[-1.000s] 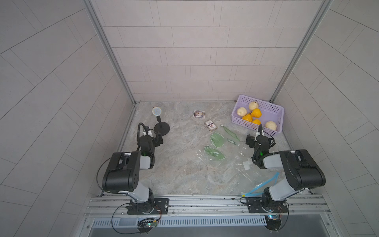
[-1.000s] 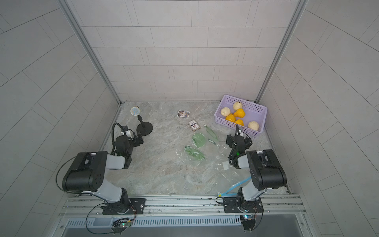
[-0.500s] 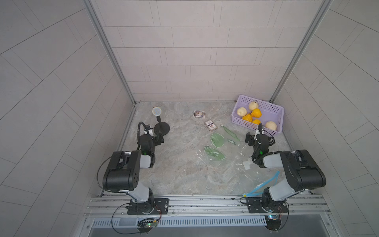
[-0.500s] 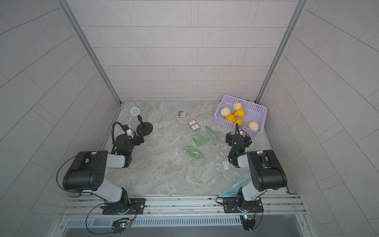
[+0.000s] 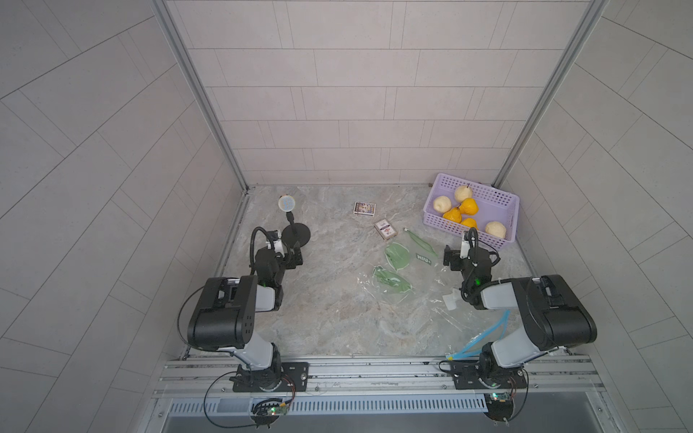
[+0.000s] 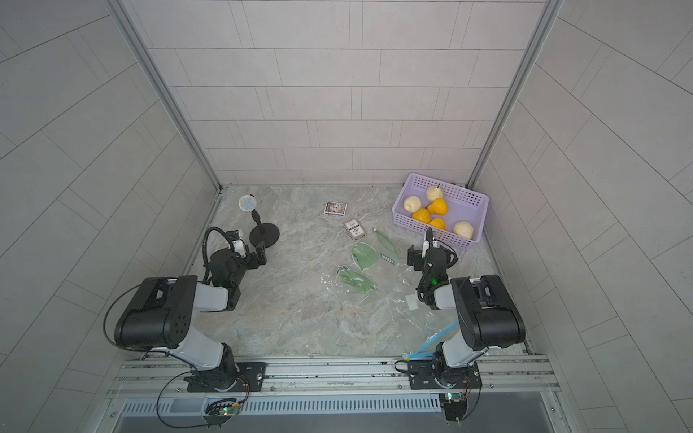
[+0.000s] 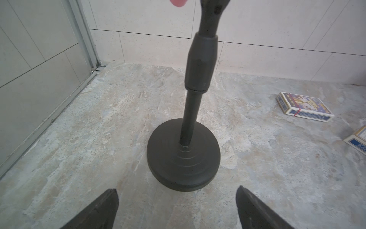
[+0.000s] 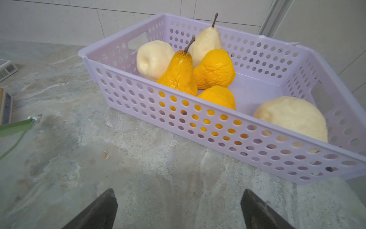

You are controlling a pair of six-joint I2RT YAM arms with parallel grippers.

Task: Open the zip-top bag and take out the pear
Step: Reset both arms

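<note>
my left gripper stood wide, empty, facing stand | zip-top bag lay flat mid-table, looked empty | my right gripper stood wide, empty, facing basket holding pears | risk: thin film could slide from my pinch

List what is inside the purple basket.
The basket holds six pears: three pale pears and three orange pears. The lowest orange pear sits behind the front wall, partly hidden. The basket floor beneath the fruit is bare.
</note>
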